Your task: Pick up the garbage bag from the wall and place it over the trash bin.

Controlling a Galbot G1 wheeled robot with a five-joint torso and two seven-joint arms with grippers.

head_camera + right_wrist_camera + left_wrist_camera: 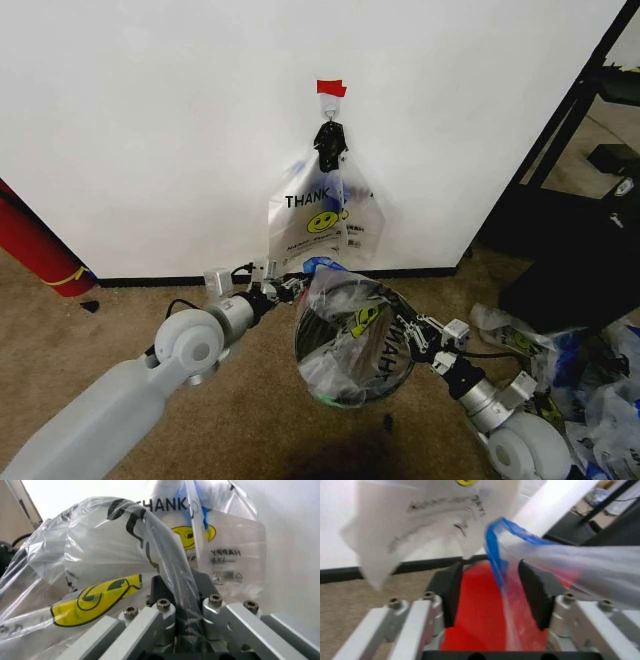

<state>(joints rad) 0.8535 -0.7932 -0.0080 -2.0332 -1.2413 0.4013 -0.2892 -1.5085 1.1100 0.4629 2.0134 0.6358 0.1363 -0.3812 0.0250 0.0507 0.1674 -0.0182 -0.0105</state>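
The garbage bag (345,320), clear crinkly plastic with a yellow smiley, is spread over the mouth of the red trash bin (299,352), which stands on the carpet below the wall (150,120). My left gripper (290,287) is at the bin's far left rim. It is open, and the bag's blue handle (495,551) runs between its fingers (451,592). My right gripper (407,332) is at the bin's right rim, shut on a fold of the bag (175,581).
More bags of the same print (322,215) hang from a hook under red tape (331,88). A big red cylinder (35,245) leans at the left. Black shelving (580,230) and loose bags on the floor (560,350) crowd the right.
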